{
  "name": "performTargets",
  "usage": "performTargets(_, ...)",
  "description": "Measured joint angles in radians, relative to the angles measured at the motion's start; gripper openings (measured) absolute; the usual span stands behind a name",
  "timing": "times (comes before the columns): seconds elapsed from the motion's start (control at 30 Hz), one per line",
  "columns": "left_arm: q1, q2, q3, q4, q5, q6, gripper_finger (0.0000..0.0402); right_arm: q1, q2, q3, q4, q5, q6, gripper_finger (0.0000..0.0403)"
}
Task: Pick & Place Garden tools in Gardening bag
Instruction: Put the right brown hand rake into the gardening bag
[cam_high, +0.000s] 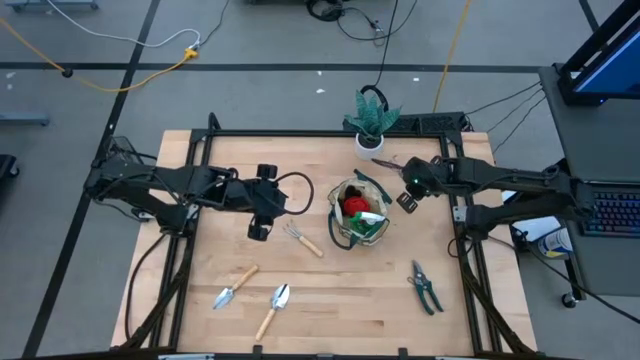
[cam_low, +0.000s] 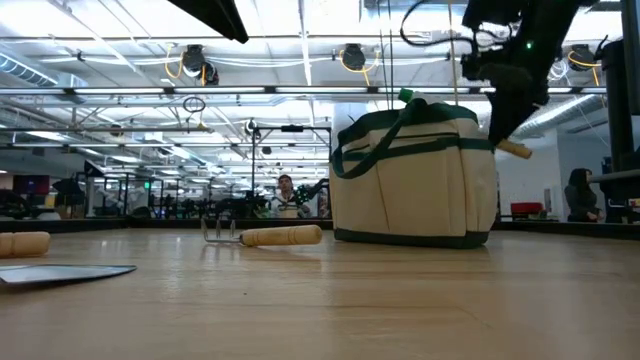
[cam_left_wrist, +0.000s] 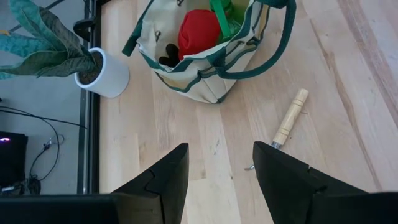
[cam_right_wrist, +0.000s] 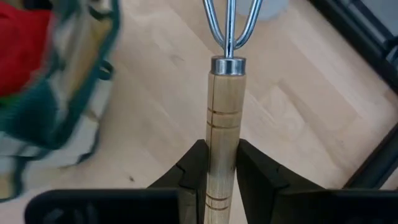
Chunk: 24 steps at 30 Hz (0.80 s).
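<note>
The tan gardening bag (cam_high: 358, 214) stands upright mid-table, with a red piece (cam_left_wrist: 198, 32) and green pieces inside. My right gripper (cam_high: 408, 190) is beside the bag's right side, above the table, shut on a wooden-handled hand rake (cam_right_wrist: 224, 106). My left gripper (cam_high: 268, 203) is open and empty, left of the bag. A second hand rake (cam_high: 302, 240) lies flat near it. Two trowels (cam_high: 235, 287) (cam_high: 272, 308) lie near the front edge. The dark pruning shears (cam_high: 425, 288) lie at the front right. My right gripper pinches the rake's wooden handle (cam_right_wrist: 222, 155) between its two fingers (cam_right_wrist: 258, 171), partway along it. The handle runs across the fingers, with the metal prongs (cam_right_wrist: 229, 25) out to one side. The rake is lifted clear of the table; its handle end (cam_low: 515, 150) sticks out below the gripper.
A green plant in a white pot (cam_high: 370, 125) stands at the far edge behind the bag. The bag's loop handles (cam_left_wrist: 273, 43) hang over its sides. Bare wood lies between the bag and the front tools.
</note>
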<state>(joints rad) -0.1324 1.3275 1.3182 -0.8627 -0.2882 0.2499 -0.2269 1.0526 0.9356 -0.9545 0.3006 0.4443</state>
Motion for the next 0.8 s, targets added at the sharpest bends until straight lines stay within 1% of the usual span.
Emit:
performTargets(0.2,0.000,0.000,0.000,0.000,0.000,0.002,0.0184,0.087,0.040,0.079,-0.002,0.043,0.016,0.0057)
performTargets(0.3,0.000,0.000,0.000,0.000,0.000,0.001,0.0184,0.117,0.075,0.129,-0.002,0.049,0.014,0.0057)
performTargets(0.43,0.000,0.000,0.000,0.000,0.000,0.001,0.0184,0.155,0.126,0.196,-0.006,0.094,-0.011,0.0057)
performTargets(0.5,0.000,0.000,0.000,0.000,0.000,0.001,0.0184,0.169,0.149,0.229,0.000,0.096,-0.015,0.0057)
performTargets(0.63,0.000,0.000,0.000,-0.001,0.000,0.001,0.0184,0.197,0.191,0.268,0.047,0.096,-0.007,0.0057)
performTargets(0.8,0.000,0.000,0.000,-0.001,0.000,0.000,0.0184,0.227,0.236,0.270,0.144,0.093,0.015,0.0057)
